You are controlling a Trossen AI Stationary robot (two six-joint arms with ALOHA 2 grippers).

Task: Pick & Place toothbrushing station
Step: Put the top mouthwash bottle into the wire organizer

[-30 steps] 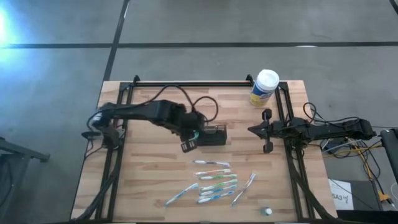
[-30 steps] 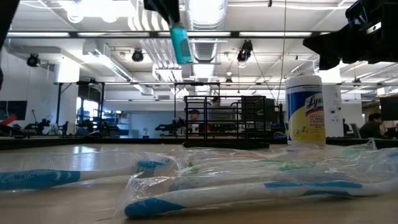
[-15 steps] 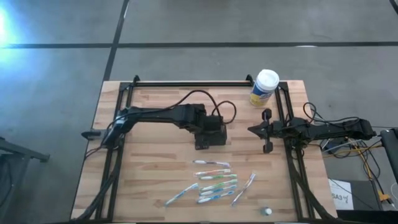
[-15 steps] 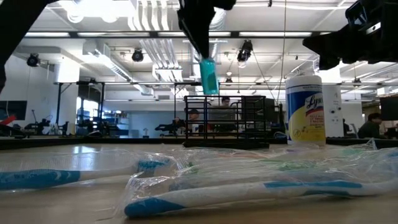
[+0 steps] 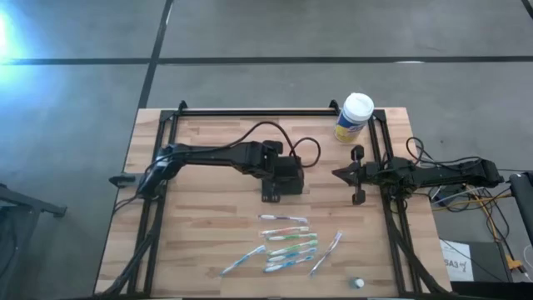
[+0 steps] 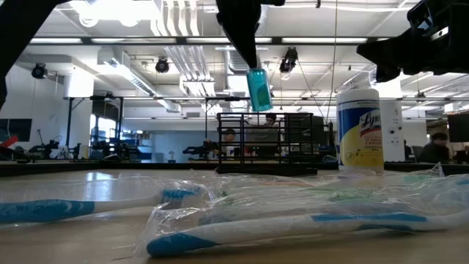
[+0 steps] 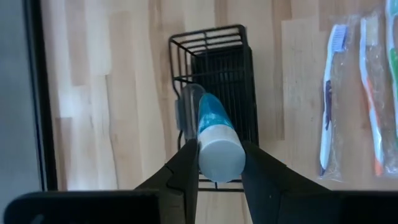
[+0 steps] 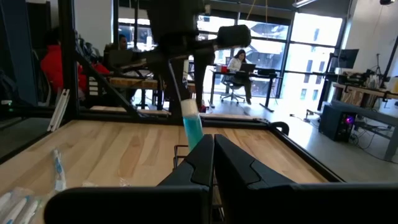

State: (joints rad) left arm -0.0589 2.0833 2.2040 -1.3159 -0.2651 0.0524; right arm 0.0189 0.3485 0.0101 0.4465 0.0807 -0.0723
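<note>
Black mesh caddy [image 5: 287, 181]: mid-table, upright. Left gripper [image 7: 214, 165]: directly above the caddy, fingers clamped on a teal tube [image 7: 214, 134] with white cap, hanging over what seems the caddy's open top. Right gripper [image 5: 337, 174]: beside the caddy, well apart, fingers closed, empty. Wrapped toothbrushes [image 5: 287, 243]: near the caddy. Yellow canister [image 5: 353, 117]: behind it.

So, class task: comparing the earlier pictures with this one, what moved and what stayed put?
The left claw, clamped on the teal toothpaste tube, carried it rightward from beside the black mesh caddy to just above it. Nothing was let go. The caddy, the wrapped toothbrushes, the yellow canister and the shut right claw stayed as they were.
</note>
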